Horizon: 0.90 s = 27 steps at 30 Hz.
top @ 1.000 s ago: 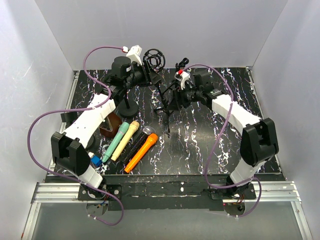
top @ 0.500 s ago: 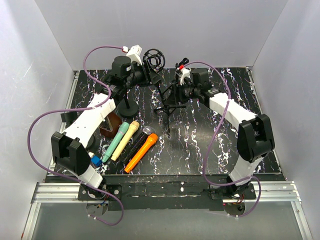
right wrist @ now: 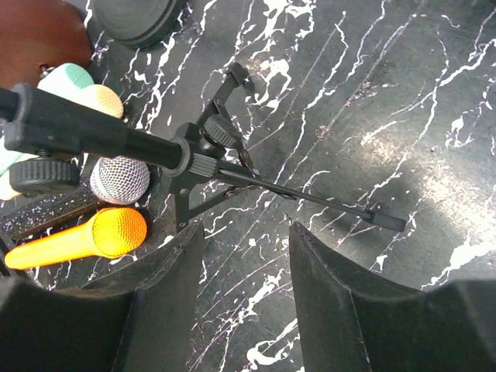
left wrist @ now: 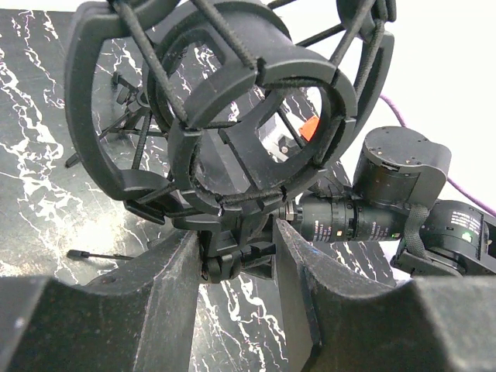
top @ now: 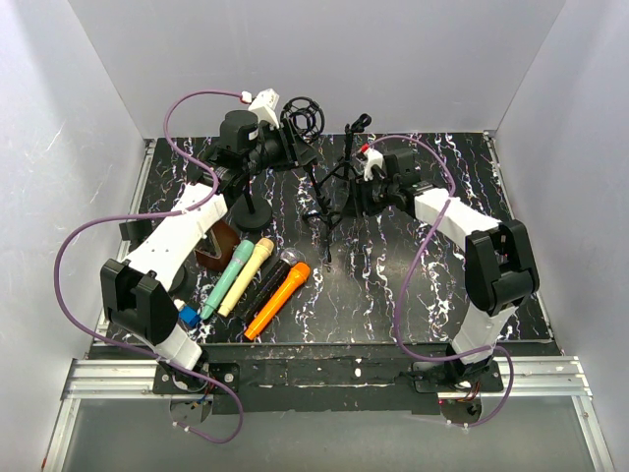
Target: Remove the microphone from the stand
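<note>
A black shock mount (top: 303,115) tops a tripod stand (top: 254,216). In the left wrist view its ring (left wrist: 232,101) looks empty; I see through it. My left gripper (top: 288,147) is shut on the swivel joint (left wrist: 232,252) under the mount, fingers (left wrist: 167,279) on both sides. Another black tripod stand (top: 329,202) stands beside it; its top clip (top: 359,123) looks empty. My right gripper (top: 356,197) is open and empty, low over the tripod's legs (right wrist: 205,147), its fingertips (right wrist: 174,256) just short of them. Several microphones lie on the table, among them an orange one (top: 277,300).
A teal microphone (top: 228,278), a yellow one (top: 248,275) and a black one with a silver head (top: 265,285) lie beside the orange one. A brown holder (top: 214,246) sits left of them. The round stand base (right wrist: 139,15) shows in the right wrist view.
My right gripper has moved a little to the right and lower, down by the tripod's legs. The left arm has not moved.
</note>
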{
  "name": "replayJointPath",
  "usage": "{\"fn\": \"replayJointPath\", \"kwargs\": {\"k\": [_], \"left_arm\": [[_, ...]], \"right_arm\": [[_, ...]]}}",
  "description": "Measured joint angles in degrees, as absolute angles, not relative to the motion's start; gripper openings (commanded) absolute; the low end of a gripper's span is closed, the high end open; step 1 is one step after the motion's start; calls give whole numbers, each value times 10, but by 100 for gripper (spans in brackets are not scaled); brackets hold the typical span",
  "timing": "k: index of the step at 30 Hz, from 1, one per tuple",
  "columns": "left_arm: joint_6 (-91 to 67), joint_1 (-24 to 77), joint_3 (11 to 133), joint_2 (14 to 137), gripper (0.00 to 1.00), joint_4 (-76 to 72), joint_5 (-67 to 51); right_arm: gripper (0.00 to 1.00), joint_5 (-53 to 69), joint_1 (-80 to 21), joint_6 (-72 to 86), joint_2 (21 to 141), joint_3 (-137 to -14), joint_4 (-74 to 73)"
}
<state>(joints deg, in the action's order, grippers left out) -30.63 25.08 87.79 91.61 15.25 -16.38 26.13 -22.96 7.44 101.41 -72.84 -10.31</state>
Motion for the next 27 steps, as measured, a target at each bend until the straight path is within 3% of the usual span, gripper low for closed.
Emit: {"fn": "replayJointPath", "kwargs": {"k": [14,27], "left_arm": [[-296,251,882,921,0,150,-179],[-291,251,882,922,0,149,-184]], "right_arm": [[64,337,-230,111,957,-755,-83],[68,328,-237,166,1014,-812,-76]]}}
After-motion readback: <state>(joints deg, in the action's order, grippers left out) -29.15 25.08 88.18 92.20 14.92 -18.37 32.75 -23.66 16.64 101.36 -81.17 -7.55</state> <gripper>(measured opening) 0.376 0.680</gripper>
